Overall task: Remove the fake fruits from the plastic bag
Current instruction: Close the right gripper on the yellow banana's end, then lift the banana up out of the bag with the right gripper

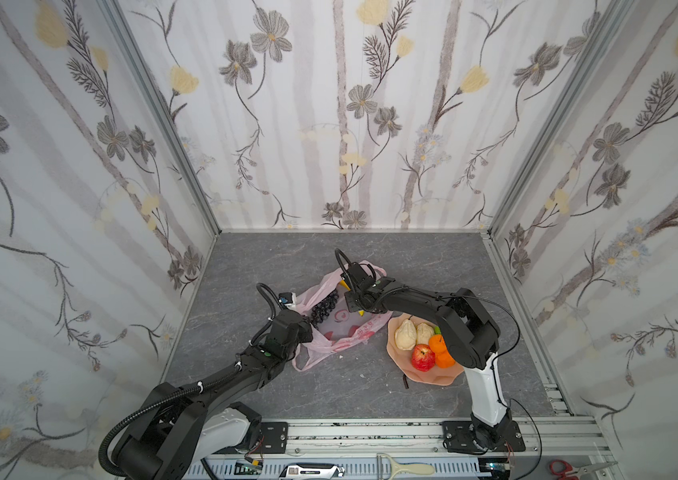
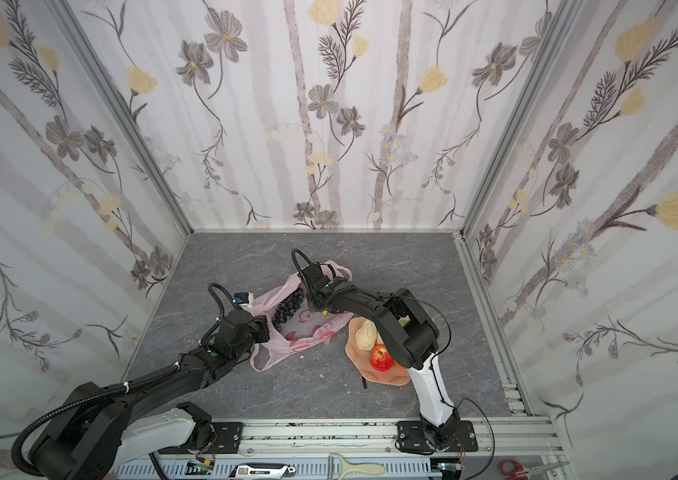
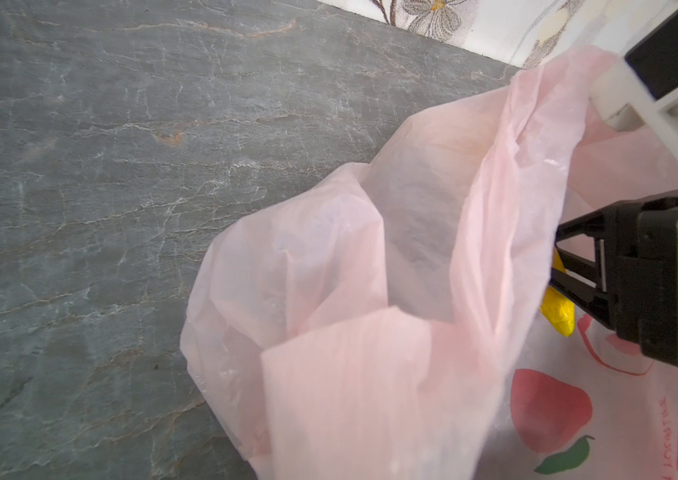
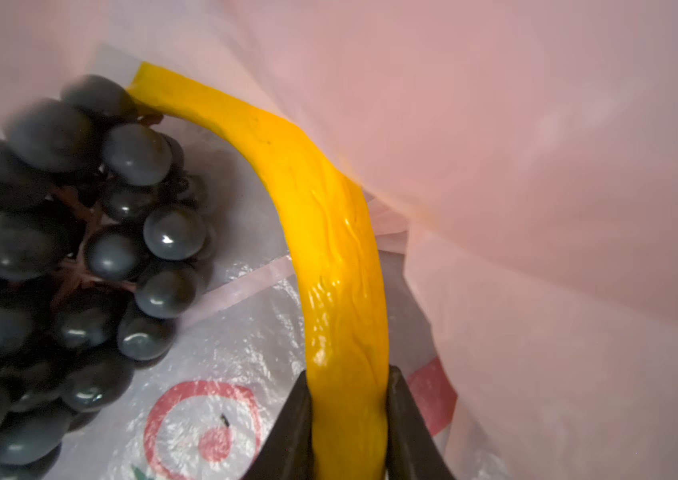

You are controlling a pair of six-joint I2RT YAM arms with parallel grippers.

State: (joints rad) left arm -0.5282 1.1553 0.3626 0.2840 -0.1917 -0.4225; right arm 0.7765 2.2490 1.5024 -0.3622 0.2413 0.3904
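The plastic bag (image 1: 345,328) lies crumpled on the grey table (image 1: 329,386), a little left of the middle in both top views. The right gripper (image 4: 349,399) reaches inside the bag. In the right wrist view its two black fingers (image 4: 287,432) press on both sides of the yellow banana (image 4: 329,232), so it is closed on this fruit near one end. The banana curves along the pink wall of the bag. Its far end reaches the dark grape bunch (image 4: 80,249), which lies on the bottom film beside a red printed ring (image 4: 204,432). The left gripper (image 1: 291,302) is at the left edge of the bag and is closed completely. The thin rim of the bag runs up to it, and in the left wrist view this rim stands raised from the table, though the fingers of this gripper do not show there. Just beside the bag on its right stands a peach-pink dish (image 1: 424,376), partly covered by the right arm. In the dish are two beige pears (image 1: 406,334), a red apple (image 1: 423,357) and two oranges (image 1: 445,360), close together and touching each other.
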